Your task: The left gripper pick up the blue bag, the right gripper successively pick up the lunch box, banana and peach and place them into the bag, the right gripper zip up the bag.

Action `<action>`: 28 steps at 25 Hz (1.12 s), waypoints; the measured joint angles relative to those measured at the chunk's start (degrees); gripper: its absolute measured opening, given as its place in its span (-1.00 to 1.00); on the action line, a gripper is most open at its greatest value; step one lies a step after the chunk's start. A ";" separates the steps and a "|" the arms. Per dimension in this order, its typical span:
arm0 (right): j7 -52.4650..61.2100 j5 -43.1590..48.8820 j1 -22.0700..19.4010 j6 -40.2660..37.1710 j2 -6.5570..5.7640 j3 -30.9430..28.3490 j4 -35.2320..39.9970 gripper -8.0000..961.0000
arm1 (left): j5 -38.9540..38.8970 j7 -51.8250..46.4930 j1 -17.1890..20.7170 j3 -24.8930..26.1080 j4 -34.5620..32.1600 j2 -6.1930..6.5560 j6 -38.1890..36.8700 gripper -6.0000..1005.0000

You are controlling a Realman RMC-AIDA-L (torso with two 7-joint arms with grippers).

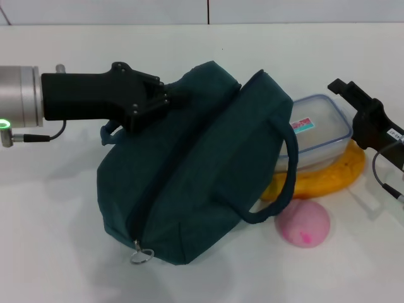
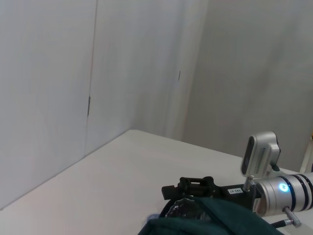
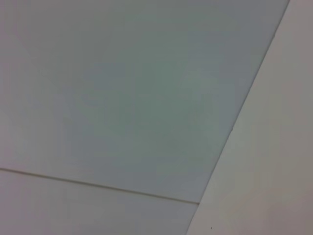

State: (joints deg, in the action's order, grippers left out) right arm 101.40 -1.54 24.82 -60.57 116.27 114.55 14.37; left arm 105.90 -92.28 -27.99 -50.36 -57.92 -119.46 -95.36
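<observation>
The blue bag [image 1: 196,170] lies in the middle of the table with its zipper open and the ring pull [image 1: 142,255] at its near end. My left gripper [image 1: 165,95] reaches in from the left and its fingers meet on the bag's upper left edge. Behind the bag on the right lies the lunch box [image 1: 320,129], partly resting on the banana [image 1: 331,177]. The peach [image 1: 303,224] sits in front of them, next to a bag handle. My right gripper [image 1: 351,101] hovers at the right edge, just beside the lunch box. It also shows in the left wrist view [image 2: 195,187] beyond the bag [image 2: 220,220].
The white table [image 1: 57,240] has free room in front of and to the left of the bag. A white wall [image 1: 189,9] stands close behind the table. The right wrist view shows only bare white surfaces.
</observation>
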 joint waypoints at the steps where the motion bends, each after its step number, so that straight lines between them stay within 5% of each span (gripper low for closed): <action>1: -0.05 0.08 0.08 0.01 0.00 0.14 0.03 0.55 | 0.00 0.20 0.01 -0.01 0.29 -0.01 0.00 -0.88; 9: -1.80 -0.29 -0.15 0.24 0.00 0.35 0.31 0.54 | -0.10 1.34 -0.35 0.00 1.87 -0.07 0.00 -0.88; 20: -7.38 -0.38 0.03 -1.44 0.00 0.54 1.92 -0.42 | -0.17 1.46 -0.57 0.00 2.56 0.00 1.08 -0.88; 28: -9.01 -1.56 -0.03 -0.95 0.00 0.48 2.56 -0.58 | -0.50 1.05 -1.19 0.25 2.18 0.10 1.14 -0.88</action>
State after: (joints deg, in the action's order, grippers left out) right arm 92.39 -3.10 24.79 -61.52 116.27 115.02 16.93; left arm 105.40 -91.23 -29.18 -50.11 -55.74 -119.36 -94.22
